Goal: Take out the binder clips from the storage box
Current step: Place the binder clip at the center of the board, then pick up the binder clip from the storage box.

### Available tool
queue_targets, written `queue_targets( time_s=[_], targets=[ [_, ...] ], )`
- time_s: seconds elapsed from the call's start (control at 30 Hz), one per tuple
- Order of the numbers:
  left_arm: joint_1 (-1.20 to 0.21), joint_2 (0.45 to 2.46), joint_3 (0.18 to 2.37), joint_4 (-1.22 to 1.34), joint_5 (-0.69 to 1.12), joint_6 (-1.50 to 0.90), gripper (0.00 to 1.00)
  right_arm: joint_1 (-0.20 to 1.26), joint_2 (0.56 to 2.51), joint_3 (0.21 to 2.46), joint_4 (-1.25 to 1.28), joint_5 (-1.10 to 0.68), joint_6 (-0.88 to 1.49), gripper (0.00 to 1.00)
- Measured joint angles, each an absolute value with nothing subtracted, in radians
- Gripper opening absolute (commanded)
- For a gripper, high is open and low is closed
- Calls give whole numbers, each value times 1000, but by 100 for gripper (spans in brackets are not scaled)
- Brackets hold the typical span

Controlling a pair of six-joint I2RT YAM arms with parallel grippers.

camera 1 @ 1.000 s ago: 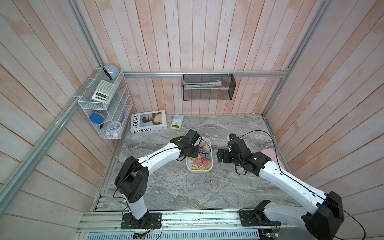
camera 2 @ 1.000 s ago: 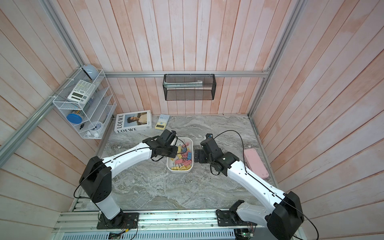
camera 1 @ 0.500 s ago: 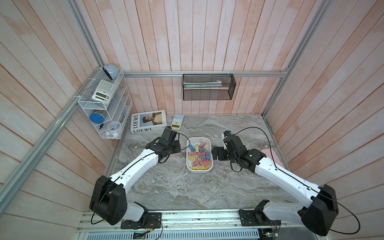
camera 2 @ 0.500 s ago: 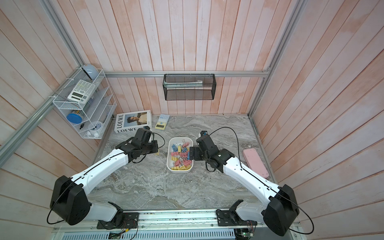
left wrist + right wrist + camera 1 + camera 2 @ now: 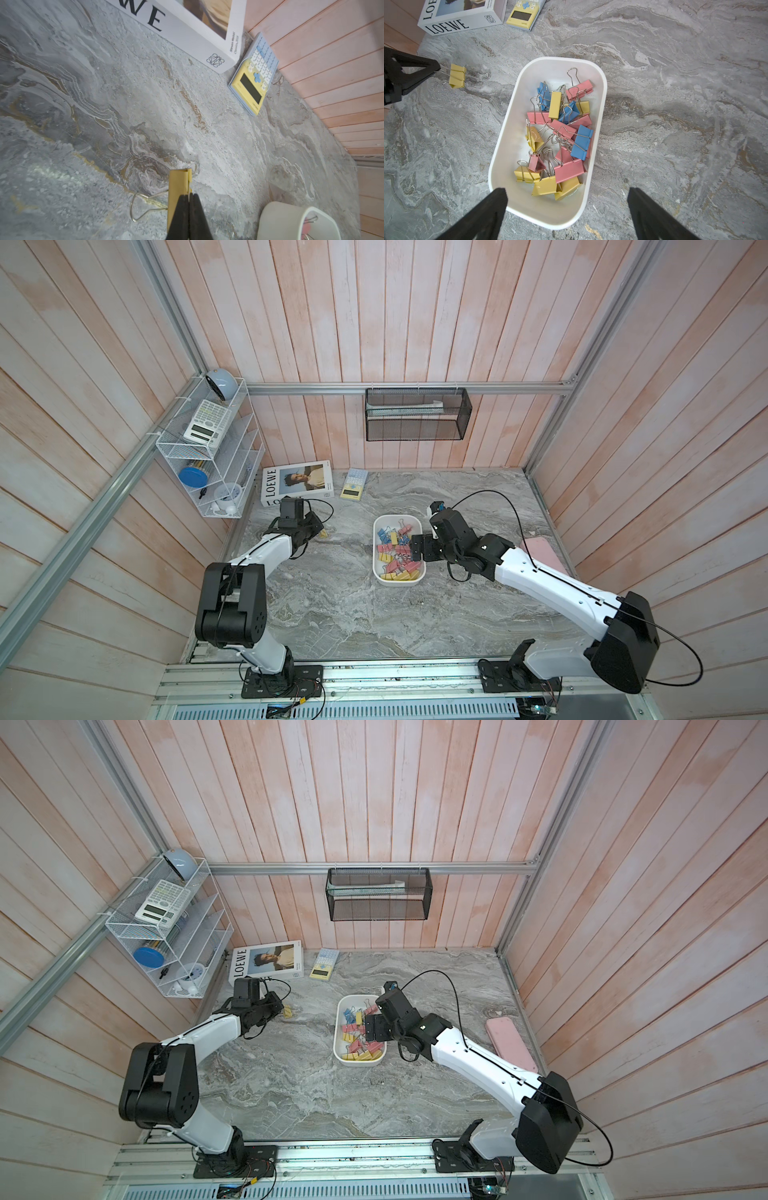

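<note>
- One pastel yellow fold-back clip [image 5: 177, 182] hangs clear of the shallow white plastic storage box [image 5: 512, 135], the left gripper [image 5: 189, 196] pinched together on its wire handle; that thin hold could slip.
- Many pink, blue and yellow binder clips [image 5: 566, 170] lie heaped inside.
- The right gripper [image 5: 566, 189] hovers above them, spread wide; tangled handles may drag out neighbours.

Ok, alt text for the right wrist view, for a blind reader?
The open right gripper hovers over a white storage box holding a heap of pink, blue and yellow binder clips. Beside the box, the shut left gripper holds one yellow clip by its wire handle.
</note>
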State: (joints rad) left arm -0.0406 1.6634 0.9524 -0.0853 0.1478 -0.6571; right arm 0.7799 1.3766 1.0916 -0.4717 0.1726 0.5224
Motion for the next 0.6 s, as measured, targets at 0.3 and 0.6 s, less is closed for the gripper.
queue_targets(
  time_s=[0.3, 0.6],
  targets=[
    [-19, 1775, 995, -28, 229, -669, 41, 791, 1586, 1253, -473, 46, 445, 66],
    [-18, 1672, 952, -67, 260, -691, 100, 790, 1814, 1420, -504, -82, 376, 45]
  ],
)
